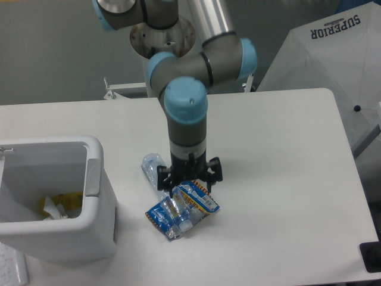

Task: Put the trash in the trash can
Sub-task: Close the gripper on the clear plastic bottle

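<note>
Pincer: the pincer points straight down with its fingers spread wide, holding nothing, still well above the upper end of the trash.
Bottle: the crushed clear plastic bottle lies on the desk, running diagonally, its white cap at the lower end; the pincer is still well above it.
Wrapper: the blue-and-yellow snack wrapper lies flat under and beside the bottle, below the pincer.
Trash can: the white trash can stands at the desk's left, apart from the bottle, with yellow and white scraps inside.
</note>
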Action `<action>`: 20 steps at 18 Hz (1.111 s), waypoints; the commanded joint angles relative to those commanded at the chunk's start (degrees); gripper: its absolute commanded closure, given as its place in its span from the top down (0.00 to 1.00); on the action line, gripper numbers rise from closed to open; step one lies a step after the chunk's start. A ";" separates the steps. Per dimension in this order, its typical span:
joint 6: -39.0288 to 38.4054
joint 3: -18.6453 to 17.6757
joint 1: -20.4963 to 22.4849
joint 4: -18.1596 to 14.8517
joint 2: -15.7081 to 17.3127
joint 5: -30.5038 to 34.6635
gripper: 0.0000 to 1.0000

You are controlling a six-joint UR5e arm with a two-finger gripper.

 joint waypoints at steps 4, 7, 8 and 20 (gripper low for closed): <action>-2.03 -0.43 -0.09 0.09 -1.77 0.35 1.00; -2.29 -0.35 -0.26 0.09 -2.91 0.35 1.00; -2.73 -0.44 -0.79 0.09 -3.35 0.35 1.00; -3.35 0.09 -1.14 0.27 -5.20 1.05 1.00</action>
